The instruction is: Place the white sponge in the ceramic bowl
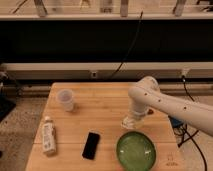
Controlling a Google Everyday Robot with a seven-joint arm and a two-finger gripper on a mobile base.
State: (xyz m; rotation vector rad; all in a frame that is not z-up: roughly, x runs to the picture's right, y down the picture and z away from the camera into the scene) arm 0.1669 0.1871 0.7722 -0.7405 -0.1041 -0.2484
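The ceramic bowl (136,150) is a wide, shallow, glossy green bowl at the front right of the wooden table (100,115), and nothing shows inside it. My white arm (160,102) reaches in from the right and bends down. The gripper (131,121) points down at the table just behind the bowl's far rim, slightly to its left. The white sponge does not show as a separate thing. It is hidden, either at the gripper's tip or behind it.
A small translucent plastic cup (66,99) stands at the back left. A white labelled bottle (48,136) lies at the front left. A black phone-like slab (91,145) lies left of the bowl. A black cable (127,50) hangs behind the table.
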